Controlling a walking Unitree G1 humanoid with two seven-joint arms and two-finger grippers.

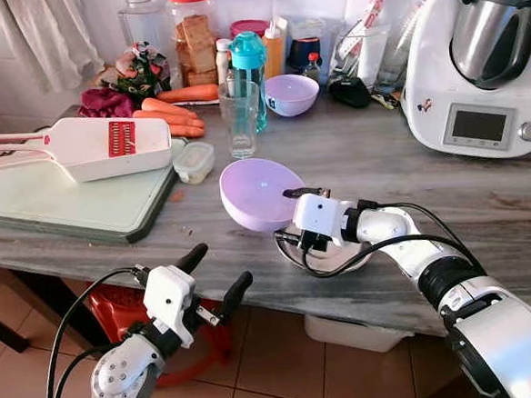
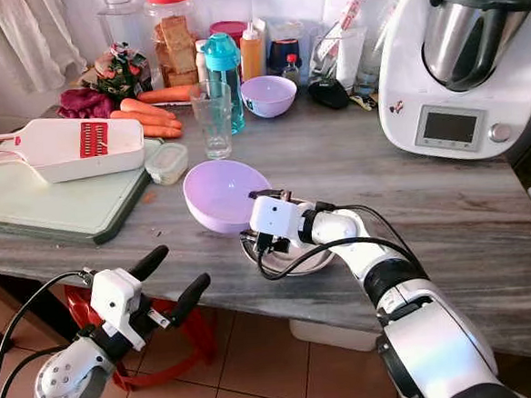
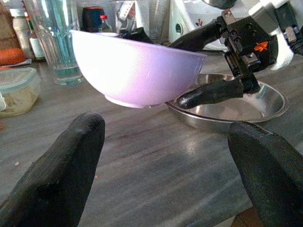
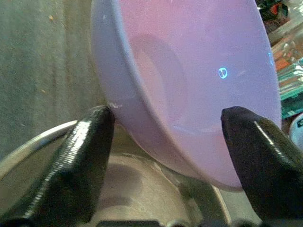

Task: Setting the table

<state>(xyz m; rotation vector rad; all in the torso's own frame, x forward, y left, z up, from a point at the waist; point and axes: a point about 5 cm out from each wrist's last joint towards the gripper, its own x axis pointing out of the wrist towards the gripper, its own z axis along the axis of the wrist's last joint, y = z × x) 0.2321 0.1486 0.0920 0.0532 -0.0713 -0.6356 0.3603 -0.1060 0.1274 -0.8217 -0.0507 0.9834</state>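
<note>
Hovering nearest, just above the counter edge at seven o'clock, the left gripper is spread and empty. Beyond it, the right gripper pinches the rim of the tilted lilac bowl over the steel plate. That thin rim grip could slip, dropping the bowl onto the steel plate.

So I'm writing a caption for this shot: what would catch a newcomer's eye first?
The big lilac bowl at the counter's near edge, tilted, its rim pinched by the right tool above a shallow steel dish. Next, the white kitchen machine at the far right, and the white slicer with its red blade lying on the green cutting board at the left. The left tool hovers open just above the counter edge.
</note>
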